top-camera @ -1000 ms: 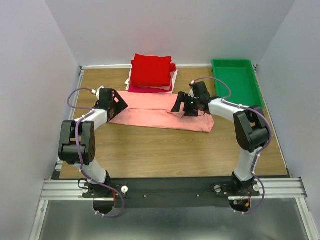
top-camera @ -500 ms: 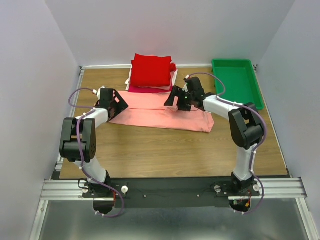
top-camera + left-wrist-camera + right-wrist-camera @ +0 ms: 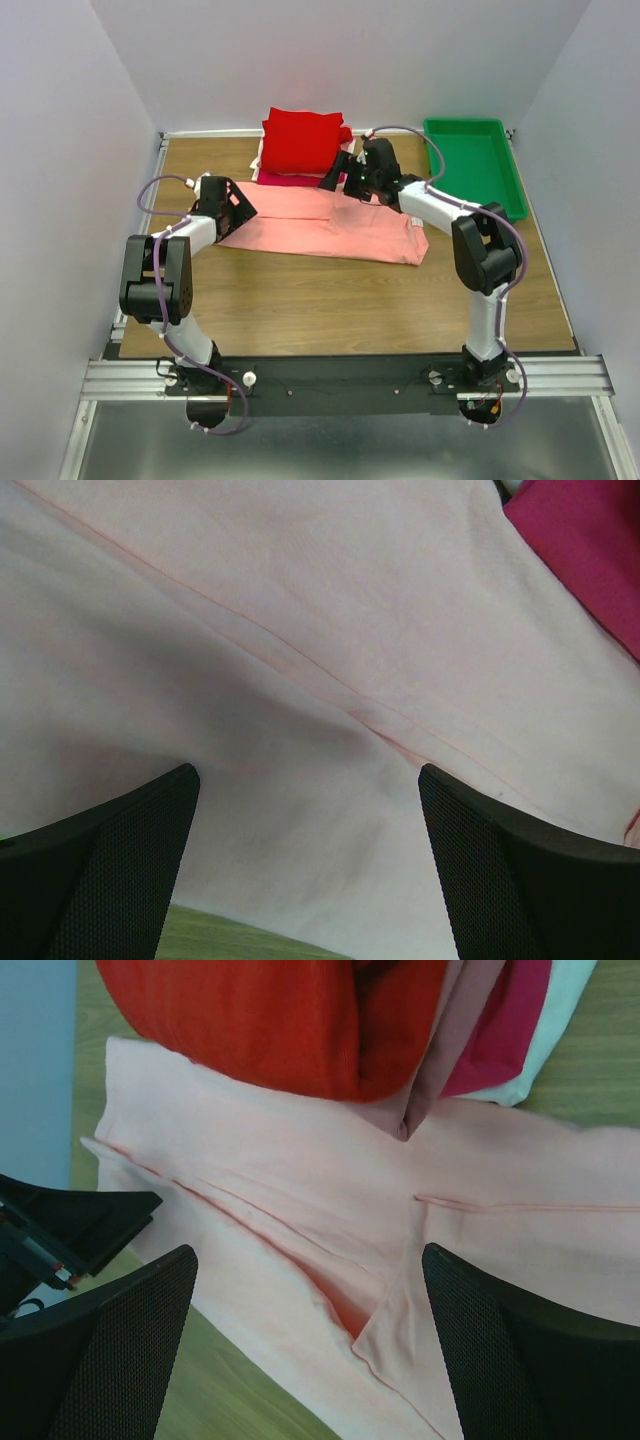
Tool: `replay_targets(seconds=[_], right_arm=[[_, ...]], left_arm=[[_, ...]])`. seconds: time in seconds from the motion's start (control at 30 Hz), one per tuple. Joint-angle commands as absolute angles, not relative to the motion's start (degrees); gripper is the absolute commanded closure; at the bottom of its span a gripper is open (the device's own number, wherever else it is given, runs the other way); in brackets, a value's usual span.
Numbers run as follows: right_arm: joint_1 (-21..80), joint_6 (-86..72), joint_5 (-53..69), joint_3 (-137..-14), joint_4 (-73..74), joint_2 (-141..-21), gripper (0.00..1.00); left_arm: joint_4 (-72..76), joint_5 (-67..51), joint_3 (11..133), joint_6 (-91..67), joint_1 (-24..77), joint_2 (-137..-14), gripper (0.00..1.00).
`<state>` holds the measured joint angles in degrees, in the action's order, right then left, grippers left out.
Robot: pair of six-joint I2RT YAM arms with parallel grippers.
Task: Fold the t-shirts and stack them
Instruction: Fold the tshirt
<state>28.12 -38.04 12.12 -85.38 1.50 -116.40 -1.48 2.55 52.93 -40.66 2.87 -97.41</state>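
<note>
The salmon-pink t-shirt (image 3: 320,228) lies folded into a long band across the table. The wrist views show its seams and a fold flap (image 3: 330,620) (image 3: 330,1210). Behind it is the stack, with the bright red t-shirt (image 3: 301,140) (image 3: 270,1020) on top of the magenta one (image 3: 300,180) (image 3: 500,1040) (image 3: 590,550) and the white one (image 3: 350,156) (image 3: 560,1030). My left gripper (image 3: 236,206) (image 3: 310,870) is open just over the pink shirt's left end. My right gripper (image 3: 340,180) (image 3: 310,1350) is open and empty above the pink shirt's back edge, next to the stack.
A green plastic tray (image 3: 476,166) stands at the back right. Bare wooden table (image 3: 330,300) lies in front of the pink shirt. Grey walls close in the back and sides. The left gripper's black fingers (image 3: 70,1222) show at the left of the right wrist view.
My right gripper has moved back and to the left, from over the pink shirt's right middle to its back edge by the stack. The left arm has not moved.
</note>
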Motion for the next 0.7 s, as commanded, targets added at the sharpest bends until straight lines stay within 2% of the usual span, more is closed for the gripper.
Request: replay_targets(seconds=[0.0,0.13,0.27,0.4,0.67], right_arm=[[28.39,-34.02,7.74,-85.79,1.4,-113.3,0.0],[28.39,-34.19,4.58,-76.23,1.76,-105.4,0.0],[28.39,-36.03,0.27,-60.25,2.02,-96.26,0.0],[28.3,-37.87,-1.22,-52.41,3.77,-90.45,0.0],[26.99,-39.11,-1.23,-48.25,5.27,-92.1,0.0]], left_arm=[[-2.81,4.31,54.84,-39.03,2.99,-96.68,0.02],[-3.52,4.04,55.46,-38.06,2.99,-95.63,0.02],[-5.88,2.64,60.44,-37.18,2.99,-96.85,0.02],[-6.6,0.62,65.64,-37.52,3.34,-99.66,0.02],[-7.73,-2.11,71.46,-37.53,3.78,-109.24,0.02]])
